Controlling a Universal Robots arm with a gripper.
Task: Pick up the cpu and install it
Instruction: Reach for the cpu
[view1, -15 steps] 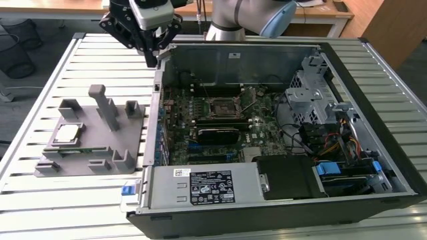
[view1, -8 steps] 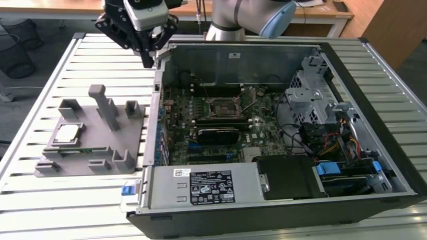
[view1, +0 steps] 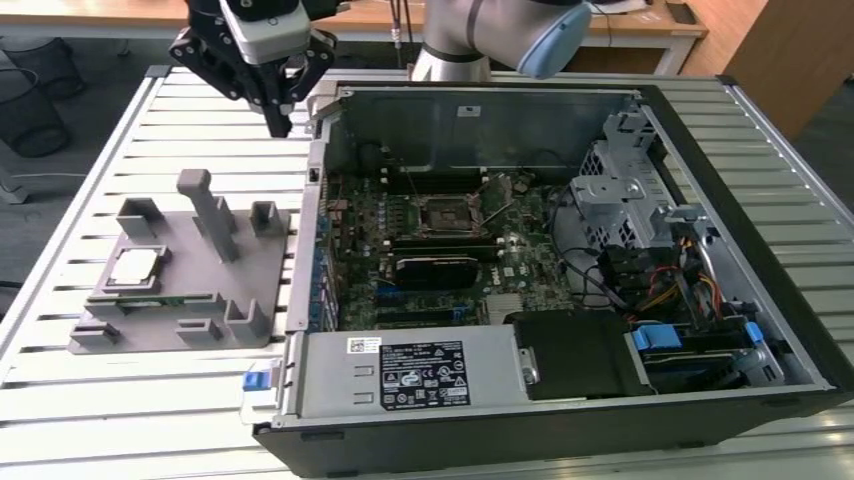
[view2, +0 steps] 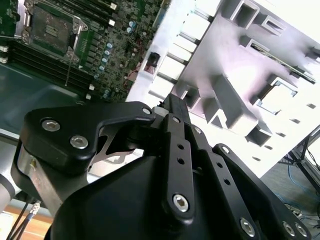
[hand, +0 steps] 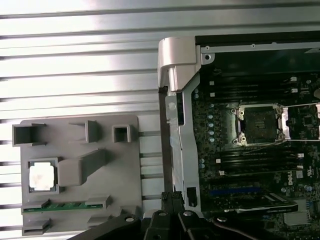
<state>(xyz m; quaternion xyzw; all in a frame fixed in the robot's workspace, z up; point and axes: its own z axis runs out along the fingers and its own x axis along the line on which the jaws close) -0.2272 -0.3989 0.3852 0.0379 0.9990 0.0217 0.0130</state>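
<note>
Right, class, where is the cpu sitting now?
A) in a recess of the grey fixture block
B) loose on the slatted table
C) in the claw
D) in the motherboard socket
A: the cpu lies in a recess of the grey fixture block, and the claw hangs apart from it.

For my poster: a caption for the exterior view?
Robot hand hangs over the table; cpu rests in the grey fixture beside the open computer.

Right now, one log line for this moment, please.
tool shut, holding nothing, above table | cpu in grey fixture | socket empty
</note>
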